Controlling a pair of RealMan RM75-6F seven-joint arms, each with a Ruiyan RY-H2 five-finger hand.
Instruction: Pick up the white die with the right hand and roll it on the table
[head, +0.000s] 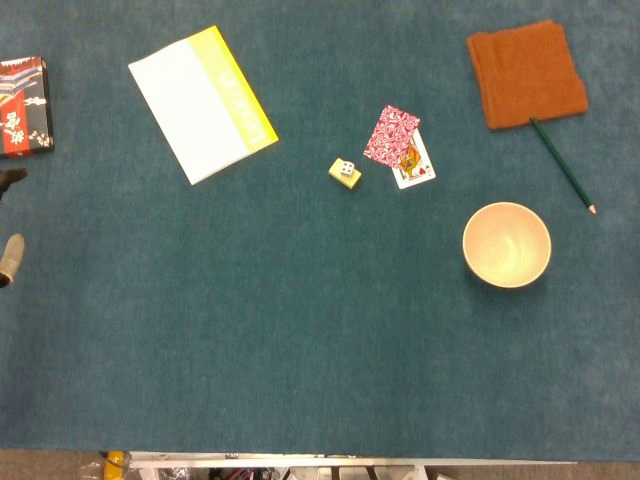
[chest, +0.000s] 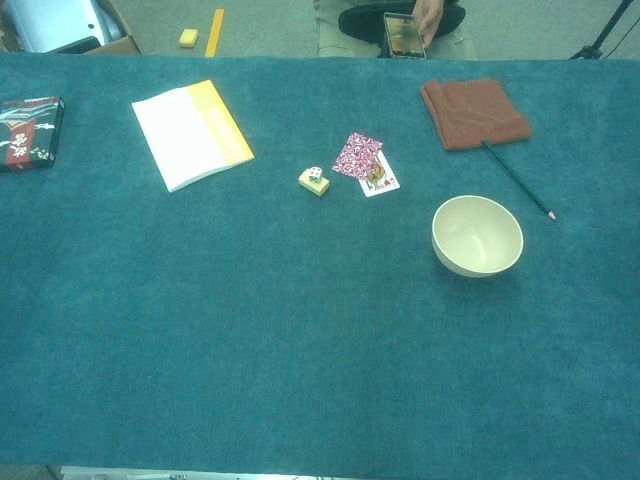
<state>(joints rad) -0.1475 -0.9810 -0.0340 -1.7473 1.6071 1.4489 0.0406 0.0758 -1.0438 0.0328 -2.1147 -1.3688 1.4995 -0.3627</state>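
The white die (head: 346, 168) (chest: 315, 174) lies near the table's middle, resting on a small yellow block (head: 341, 179) (chest: 312, 185). It is just left of two playing cards (head: 398, 145) (chest: 364, 163). No hand touches it. My right hand shows in neither view. Of my left hand (head: 9, 250), only two fingertips poke in at the left edge of the head view, one dark and one pale. They are spread apart with nothing between them, far from the die.
A cream bowl (head: 507, 245) (chest: 477, 235) stands right of the die. Behind it are a rust cloth (head: 526, 72) (chest: 473, 112) and a green pencil (head: 562, 166) (chest: 516, 178). A white and yellow booklet (head: 200, 103) (chest: 191, 134) and a dark box (head: 24, 105) (chest: 30, 131) lie at the left.
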